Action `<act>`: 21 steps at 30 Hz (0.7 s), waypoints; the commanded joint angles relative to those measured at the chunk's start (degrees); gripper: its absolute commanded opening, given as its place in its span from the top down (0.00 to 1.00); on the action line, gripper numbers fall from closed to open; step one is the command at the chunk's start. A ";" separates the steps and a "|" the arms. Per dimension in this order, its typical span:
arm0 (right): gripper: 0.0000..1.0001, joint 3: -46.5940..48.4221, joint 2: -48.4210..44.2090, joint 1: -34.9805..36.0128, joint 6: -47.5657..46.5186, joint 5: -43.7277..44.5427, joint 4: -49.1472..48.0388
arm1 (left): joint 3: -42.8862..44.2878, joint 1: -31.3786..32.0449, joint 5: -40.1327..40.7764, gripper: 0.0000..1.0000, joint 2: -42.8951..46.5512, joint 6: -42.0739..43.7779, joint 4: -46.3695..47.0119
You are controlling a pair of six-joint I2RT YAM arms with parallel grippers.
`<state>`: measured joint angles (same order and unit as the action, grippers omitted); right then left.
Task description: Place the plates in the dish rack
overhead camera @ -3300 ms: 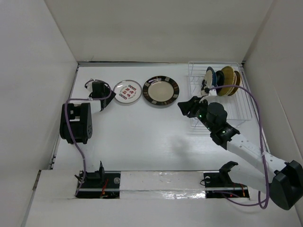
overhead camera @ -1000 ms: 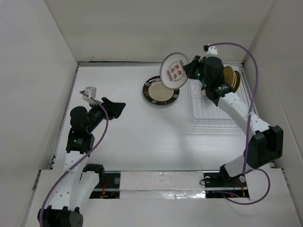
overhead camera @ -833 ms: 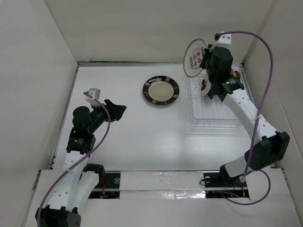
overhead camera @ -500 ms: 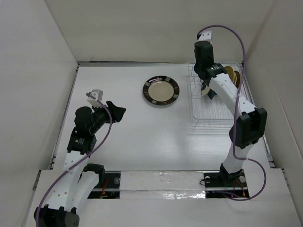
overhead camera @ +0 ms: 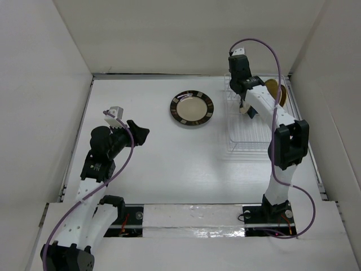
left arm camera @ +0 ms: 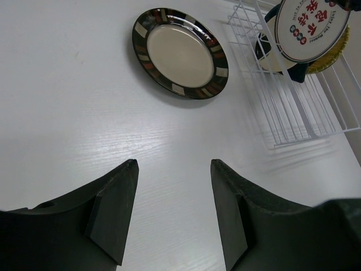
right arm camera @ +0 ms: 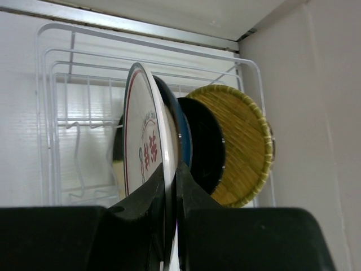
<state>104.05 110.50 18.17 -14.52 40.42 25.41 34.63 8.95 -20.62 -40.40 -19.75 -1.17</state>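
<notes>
Red-marked white plate (right arm camera: 141,152) gone from table (overhead camera: 169,164) to dish rack (right arm camera: 56,84), upright just beside blue plate (right arm camera: 185,135) | right gripper (right arm camera: 171,192) clamped on its rim | left gripper (left arm camera: 174,169) fingers spread wide, empty | black-rimmed plate (left arm camera: 179,52) flat on table, left of rack

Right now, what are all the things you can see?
table: one, white, under everything.
dish rack: one, white wire, far right of the table.
black-rimmed plate: one, cream centre, flat on the table left of the rack.
red-marked plate: one, white, upright at the rack, gripped.
blue-edged plate: one, upright right behind it.
dark plate: one, blackish, next in line.
woven plate: one, yellow, just behind the dark plate.
left pincer: one, black, open, above bare table.
right pincer: one, black, shut on the red-marked plate.
</notes>
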 commanded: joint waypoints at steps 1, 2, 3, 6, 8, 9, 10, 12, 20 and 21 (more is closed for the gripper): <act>0.89 -2.00 -1.25 -0.86 4.40 -4.21 -2.90 | 1.41 0.28 -0.03 0.49 -0.20 0.24 2.31; 0.82 -3.92 -1.34 -0.86 6.07 -4.74 -3.43 | 1.40 0.28 -0.03 0.49 -0.55 0.15 2.40; 0.69 -4.55 -1.34 -0.86 6.87 -5.09 -3.78 | 1.40 0.28 -0.03 0.49 -0.73 0.06 2.57; 0.51 -6.13 -2.21 -0.86 10.56 -5.70 -4.58 | 1.40 0.28 0.49 0.50 -2.31 -0.11 2.75; 0.41 -7.28 -4.93 -0.86 14.24 -7.02 -5.54 | 1.67 0.28 0.50 0.50 -4.23 -0.55 2.93; 0.34 -9.11 -6.33 -0.86 16.26 -8.07 -6.24 | 1.84 0.28 0.32 0.50 -5.03 -1.25 3.36; 0.31 -10.26 -9.57 -0.86 17.93 -8.95 -7.38 | 2.19 0.28 -0.29 0.50 -5.91 -1.61 3.63; 0.27 -13.07 -13.45 -0.08 21.54 -10.62 -9.14 | 2.72 0.28 -1.26 0.50 -8.54 -2.74 4.50; 0.26 -43.53 -40.07 8.80 34.90 -17.82 -32.68 | 8.86 0.28 0.75 0.48 -22.92 -5.57 6.54; 0.25 -45.76 -43.93 10.55 35.87 -19.23 -35.31 | 11.57 0.28 1.19 0.47 -25.32 -5.04 5.31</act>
<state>65.32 72.14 25.54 14.00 26.22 4.19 40.03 8.95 -20.60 -60.55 -24.23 1.67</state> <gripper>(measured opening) 0.741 0.524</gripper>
